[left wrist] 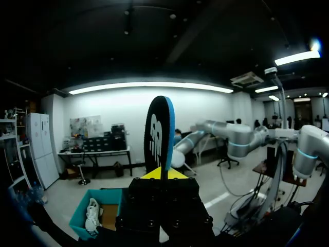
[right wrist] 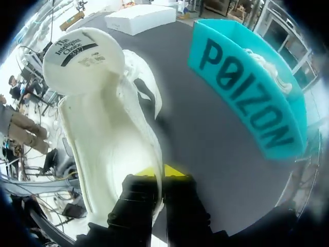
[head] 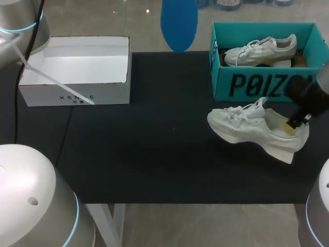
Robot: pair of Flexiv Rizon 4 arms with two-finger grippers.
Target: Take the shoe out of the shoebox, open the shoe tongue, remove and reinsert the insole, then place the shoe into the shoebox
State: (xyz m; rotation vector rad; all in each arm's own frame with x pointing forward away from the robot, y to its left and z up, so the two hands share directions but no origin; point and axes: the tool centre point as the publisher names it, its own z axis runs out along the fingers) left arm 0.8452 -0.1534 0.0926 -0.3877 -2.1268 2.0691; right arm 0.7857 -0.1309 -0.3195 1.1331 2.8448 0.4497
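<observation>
A white shoe (head: 257, 131) hangs above the black mat in front of the teal shoebox (head: 257, 85), toe pointing left. My right gripper (head: 293, 123) is shut on its heel collar. In the right wrist view the collar wall passes between the yellow tips of the right gripper (right wrist: 160, 172), and the shoe (right wrist: 103, 134) stretches ahead with its tongue (right wrist: 85, 54) folded up. My left gripper (left wrist: 164, 174) is shut on the lower end of a blue and black insole (left wrist: 160, 131), held upright in the air. In the head view the insole (head: 179, 23) shows above the mat's far edge; the left gripper itself is hidden there.
A second white shoe (head: 262, 50) lies inside the teal shoebox. An open white shoebox (head: 77, 92) stands at the back left of the mat. The black mat (head: 154, 154) covers the table between the boxes. The teal box (right wrist: 247, 98) stands close beside the held shoe.
</observation>
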